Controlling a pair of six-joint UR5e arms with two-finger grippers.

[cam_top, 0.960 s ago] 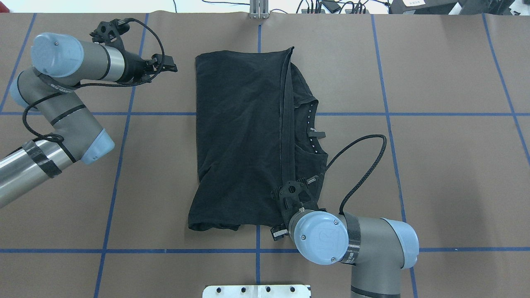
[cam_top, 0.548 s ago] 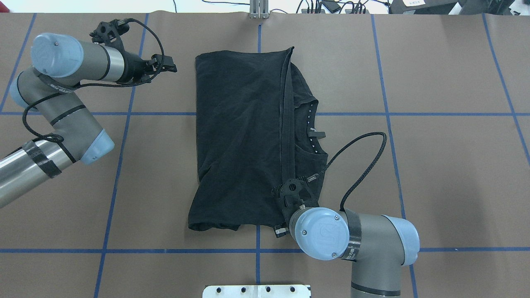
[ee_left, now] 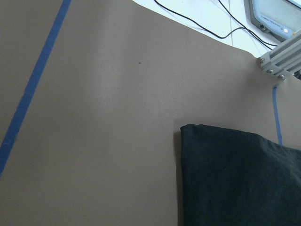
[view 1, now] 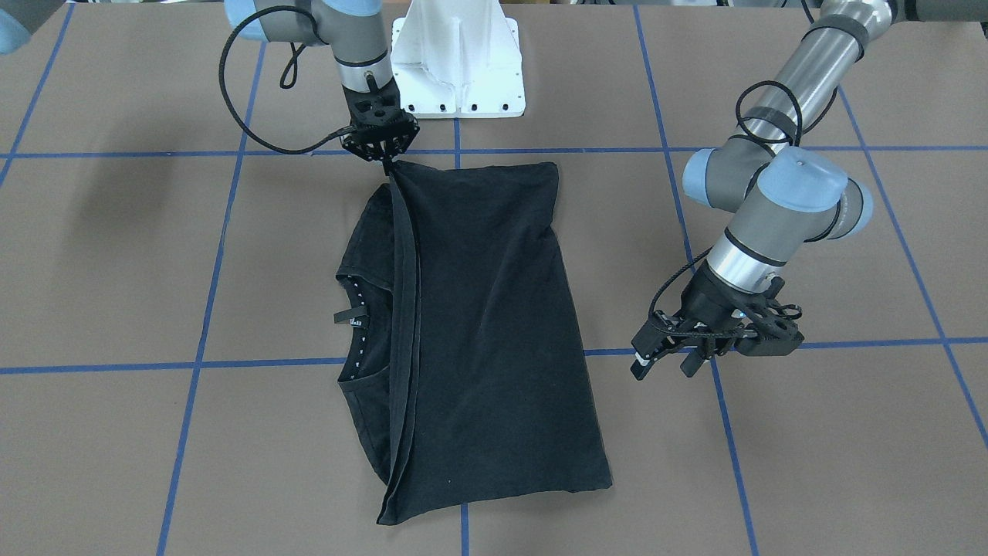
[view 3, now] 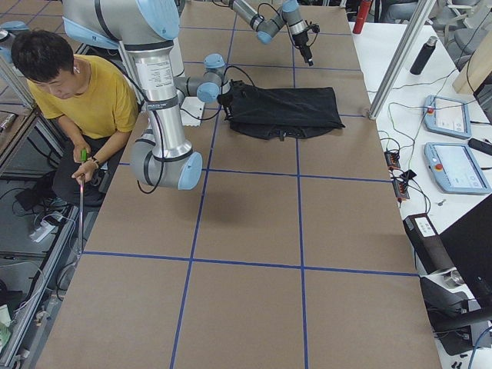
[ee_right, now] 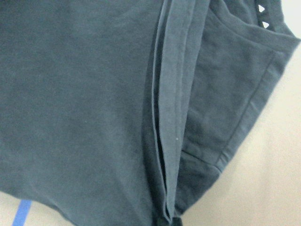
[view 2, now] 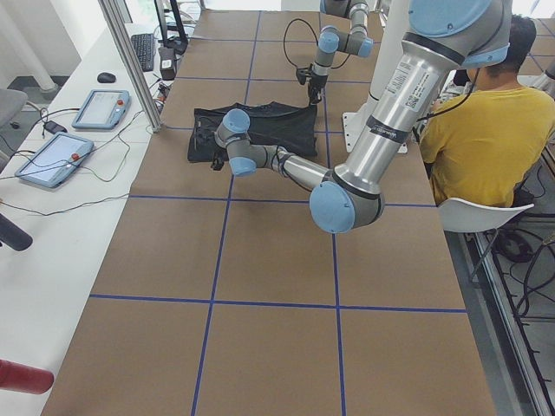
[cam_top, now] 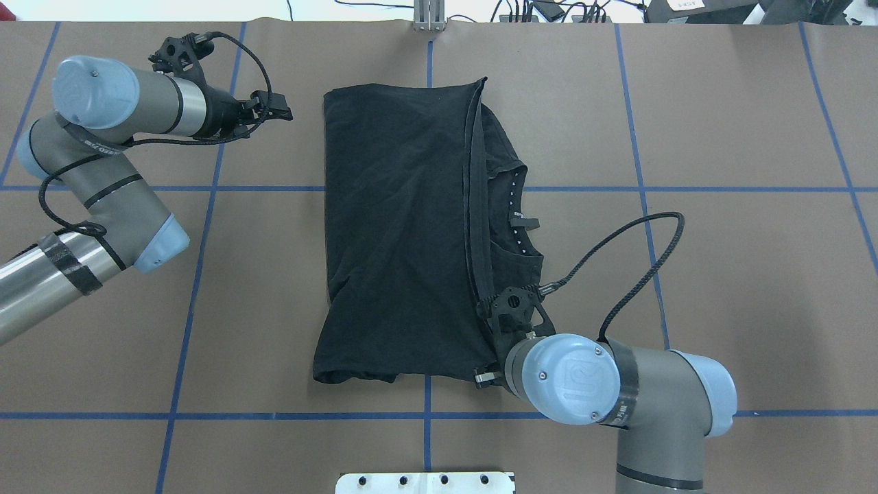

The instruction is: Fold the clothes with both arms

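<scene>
T-shirt (view 1: pixel 494 324) lies folded, right gripper (view 1: pixel 386 160) pinching its hem corner.

Right end effector (view 1: pixel 388 160) tips, T-shirt (cam_top: pixel 398 226) corner, both hidden overhead

Overhead and opposing front views share the T-shirt (cam_top: pixel 398 226).

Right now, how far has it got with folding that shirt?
Done: the shirt is folded over once, its hem lying beside the collar. In hand: the right gripper appears to pinch the hem's corner on the robot's side; the left gripper hangs open beside the shirt, touching nothing. Left: at least another fold, probably.
</scene>
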